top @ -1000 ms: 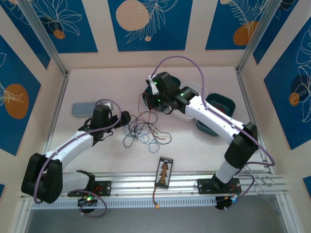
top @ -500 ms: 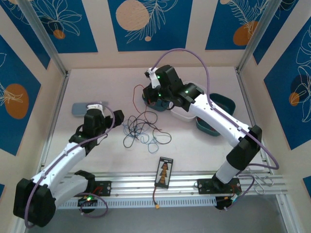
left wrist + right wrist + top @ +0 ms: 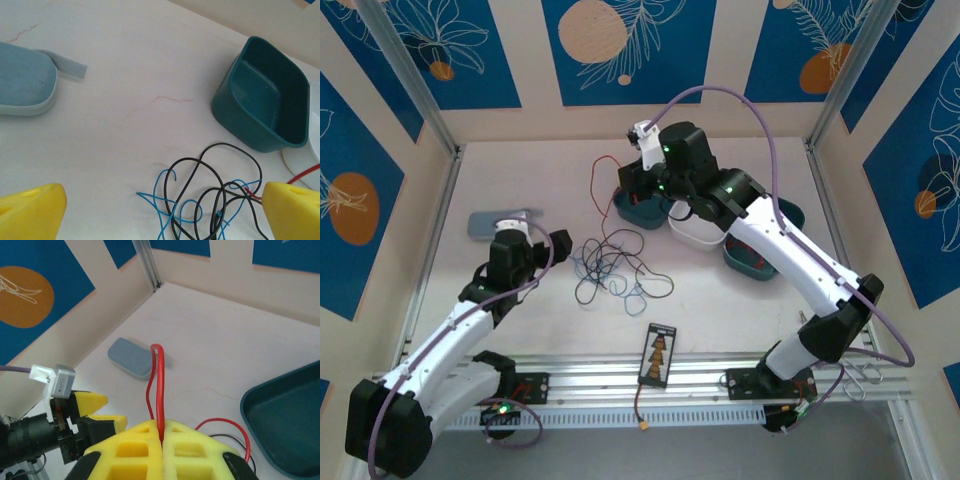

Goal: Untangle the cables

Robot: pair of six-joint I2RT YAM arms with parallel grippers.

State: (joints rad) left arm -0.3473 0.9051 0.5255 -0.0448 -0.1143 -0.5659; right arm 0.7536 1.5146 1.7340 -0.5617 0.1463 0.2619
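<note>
- The right gripper (image 3: 161,429) has its yellow fingers pressed together on a red wire (image 3: 159,380), which loops up above the fingertips
- In the top view this gripper hangs over a teal tray (image 3: 638,212) at the far middle of the table (image 3: 520,170), and the red wire runs down from it to the bunch
- The cables (image 3: 615,275), black, blue and red, lie in a loose tangle on the table between the two arms, nearer than that tray
- The left gripper (image 3: 563,243) stands spread wide, holding nothing, just left of the tangle; in its wrist view, black and blue loops lie between its yellow fingers (image 3: 30,210)
- A blue-grey pouch (image 3: 500,222) lies farther left, apart from the wires
</note>
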